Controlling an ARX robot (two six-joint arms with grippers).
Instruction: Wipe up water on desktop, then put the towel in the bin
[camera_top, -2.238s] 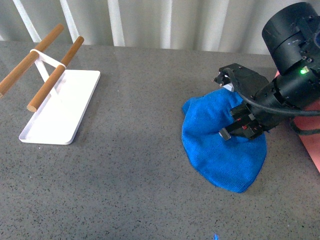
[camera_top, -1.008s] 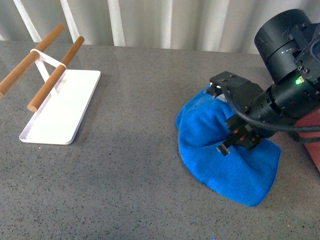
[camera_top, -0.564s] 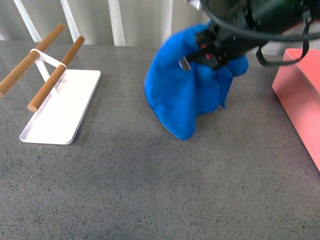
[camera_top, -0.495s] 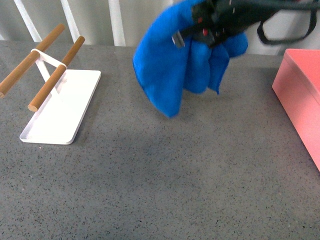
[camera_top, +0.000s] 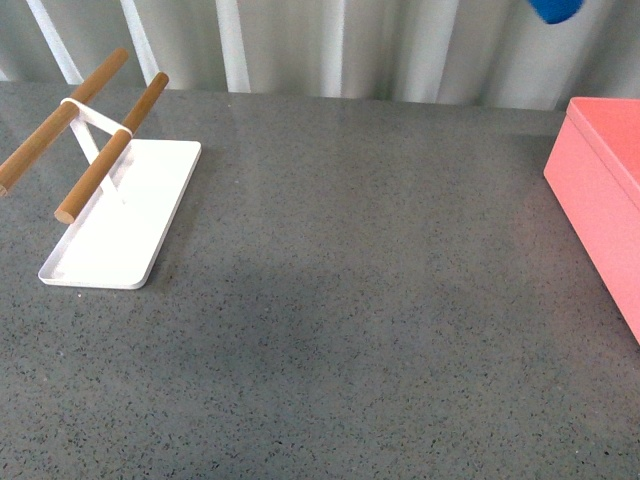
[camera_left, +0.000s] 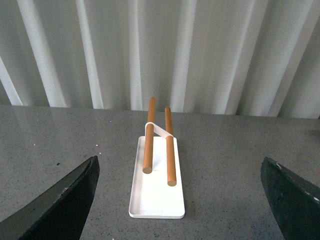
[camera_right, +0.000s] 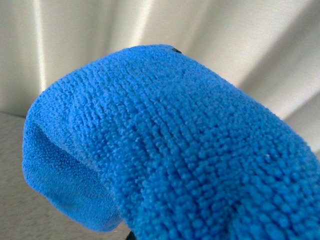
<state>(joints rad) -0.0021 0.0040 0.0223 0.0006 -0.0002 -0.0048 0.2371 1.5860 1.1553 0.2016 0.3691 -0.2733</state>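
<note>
- desktop (camera_top: 330, 330): wide flat slab, dark grey with fine speckle, stone-like. it runs up to the bin's foot. no water shows on it near the bin.
- bin (camera_top: 600, 210): salmon-pink plastic box with straight plain walls, at the robot's right edge of the front view. only one corner shows, so its long axis cannot be told.
- towel (camera_top: 555, 8): bright blue looped microfibre, soft and bunched. it is aloft, well above the bin and about over the bin's tray-side wall. it fills the right wrist view (camera_right: 175, 150).
- key relation, as a judgement: the bin's opening lies below the towel and slightly further to the robot's right, so the right arm is the nearer one.
- white tray (camera_top: 120, 215): flat, with rounded corners, well apart from the bin across the desktop.
- two wooden rods (camera_top: 110, 145): round, set side by side on the tray's white stand.
- left gripper (camera_left: 179, 159): dark fingers spread wide, nothing between them, facing the tray, far from the bin.
- right gripper: hidden behind the cloth, so its grip cannot be told.
</note>
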